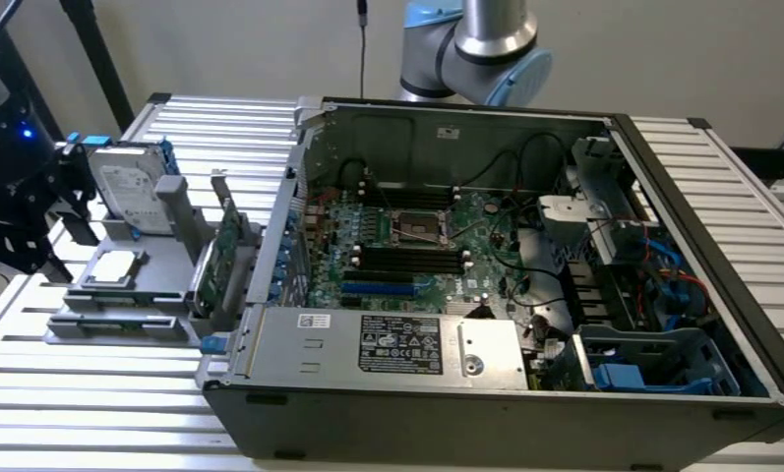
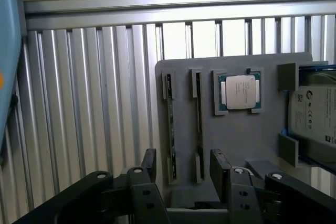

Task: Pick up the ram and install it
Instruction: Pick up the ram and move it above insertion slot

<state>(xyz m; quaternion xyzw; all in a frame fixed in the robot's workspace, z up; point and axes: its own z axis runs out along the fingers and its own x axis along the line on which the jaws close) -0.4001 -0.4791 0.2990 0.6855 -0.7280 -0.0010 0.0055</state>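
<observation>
The ram [image 2: 169,129] is a long, thin green circuit strip, seen here edge-on from above. It stands on its long edge in a narrow slot of a flat grey plastic holder [image 2: 241,140]. A second thin strip of the same length [image 2: 198,124] stands just beside it in a parallel slot. Each strip's ends sit in small grey end blocks.

In the wrist view, the black two-fingered gripper [image 2: 184,156] hangs in front of the holder with its jaws spread wide. Nothing is held between them. Both strips show in the gap between the fingers, and neither finger touches a strip.

A square silver-topped processor chip [image 2: 240,92] lies in a recess of the holder, next to the second strip. Beyond the chip, a silver hard drive with a white label [image 2: 315,114] sits at the holder's edge. The holder rests on a ribbed aluminium table [image 2: 94,103].

In the exterior view, a large black computer case [image 1: 497,413] lies open on the same table, towards the exterior view's right. Inside it is a green motherboard [image 1: 484,211] with a row of long black memory slots [image 1: 411,258]. The silver and pale blue robot arm [image 1: 490,44] rises behind the case.
</observation>
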